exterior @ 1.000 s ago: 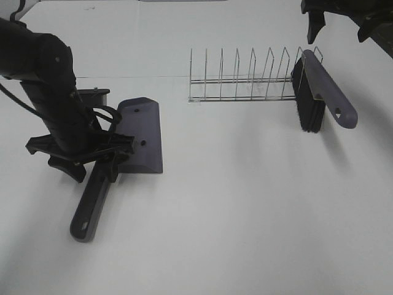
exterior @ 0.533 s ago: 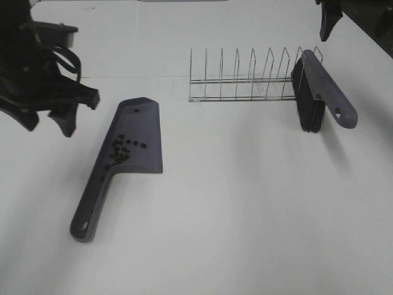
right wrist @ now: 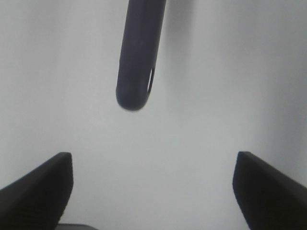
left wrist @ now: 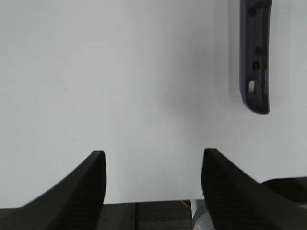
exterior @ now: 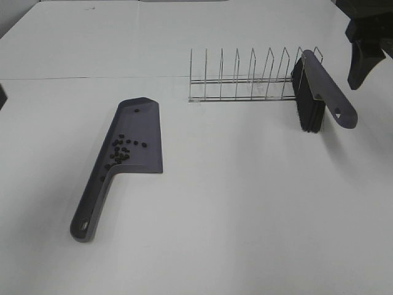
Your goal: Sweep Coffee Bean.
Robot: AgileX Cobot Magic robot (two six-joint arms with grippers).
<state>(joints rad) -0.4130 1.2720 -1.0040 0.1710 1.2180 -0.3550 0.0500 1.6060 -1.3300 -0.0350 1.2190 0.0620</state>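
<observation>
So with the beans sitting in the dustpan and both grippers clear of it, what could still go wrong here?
1. The coffee beans lie loose near the dustpan's handle end; a nudge or tilt could roll them back onto the table.
2. The brush leans tilted at the end of the wire rack; the open right gripper, hovering near its handle, might knock it over.

A wire rack stood upright toward the far edge of the white counter, right of the middle, its thin prongs all in a row and its base flat on the surface.
</observation>
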